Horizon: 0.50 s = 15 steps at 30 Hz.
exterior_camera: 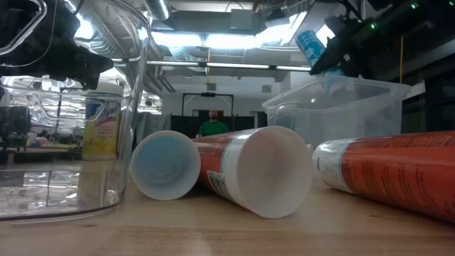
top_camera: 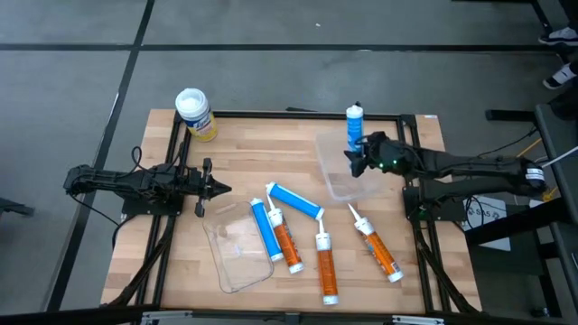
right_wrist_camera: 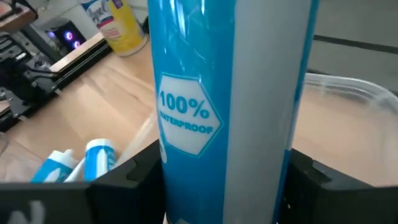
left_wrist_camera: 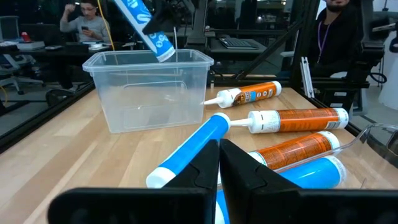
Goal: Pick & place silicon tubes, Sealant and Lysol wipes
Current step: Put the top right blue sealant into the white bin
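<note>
My right gripper (top_camera: 361, 161) is shut on a blue sealant tube (top_camera: 354, 126), held over a clear plastic bin (top_camera: 336, 176) at the table's far right. On the wood lie two blue tubes (top_camera: 293, 200) (top_camera: 265, 230) and three orange ones (top_camera: 286, 242) (top_camera: 325, 268) (top_camera: 379, 251), all on their sides. The yellow Lysol wipes canister (top_camera: 195, 114) stands upright at the far left corner. My left gripper (top_camera: 213, 188) waits shut at the table's left, touching nothing. My right gripper pinches the blue tube's body (right_wrist_camera: 186, 124) between its two fingers (right_wrist_camera: 134, 177), which lie across it. The fingers come from the table's right, slanting down. The tube is tilted and lifted clear, with its lower end (left_wrist_camera: 163, 50) above the bin's open top.
A second clear container (top_camera: 237, 246) lies at the near left beside the blue tubes. A black frame rail (top_camera: 271, 116) runs along the table's far edge. People sit and stand in the room beyond the table (left_wrist_camera: 84, 18).
</note>
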Motion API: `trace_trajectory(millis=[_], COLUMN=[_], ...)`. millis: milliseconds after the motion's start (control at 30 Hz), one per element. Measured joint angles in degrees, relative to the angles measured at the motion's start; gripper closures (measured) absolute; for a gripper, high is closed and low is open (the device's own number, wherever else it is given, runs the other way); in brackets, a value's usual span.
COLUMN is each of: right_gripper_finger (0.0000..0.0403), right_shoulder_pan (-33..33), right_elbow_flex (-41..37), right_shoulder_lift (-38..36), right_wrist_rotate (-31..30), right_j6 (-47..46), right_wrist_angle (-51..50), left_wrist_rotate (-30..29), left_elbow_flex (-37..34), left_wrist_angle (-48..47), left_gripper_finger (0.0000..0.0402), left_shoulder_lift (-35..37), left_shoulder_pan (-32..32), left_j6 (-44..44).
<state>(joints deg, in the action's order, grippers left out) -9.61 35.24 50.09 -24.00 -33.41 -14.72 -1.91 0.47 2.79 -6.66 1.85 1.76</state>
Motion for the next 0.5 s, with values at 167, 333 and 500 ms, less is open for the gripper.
trace_trajectory(millis=[167,333,500], right_gripper_finger=[0.0191,0.0191,0.0191], right_shoulder_pan=[0.0,-0.62,-1.27], right_elbow_flex=[11.5,19.42,21.79], right_shoulder_lift=[4.49,9.61,14.68], right_wrist_rotate=[-0.05,-1.92,-6.38], right_j6=[0.03,-2.93,-7.9], right_wrist_angle=[-11.81,-21.3,-24.37], left_wrist_rotate=[0.0,0.0,0.0], left_elbow_flex=[0.01,0.01,0.0], left_wrist_angle=[0.0,-0.01,0.0], left_gripper_finger=[0.0392,0.0392,0.0389], left_shoulder_lift=[0.0,0.0,0.0], left_shoulder_pan=[-0.02,-0.01,-0.01], left_j6=[-0.01,-0.01,0.0])
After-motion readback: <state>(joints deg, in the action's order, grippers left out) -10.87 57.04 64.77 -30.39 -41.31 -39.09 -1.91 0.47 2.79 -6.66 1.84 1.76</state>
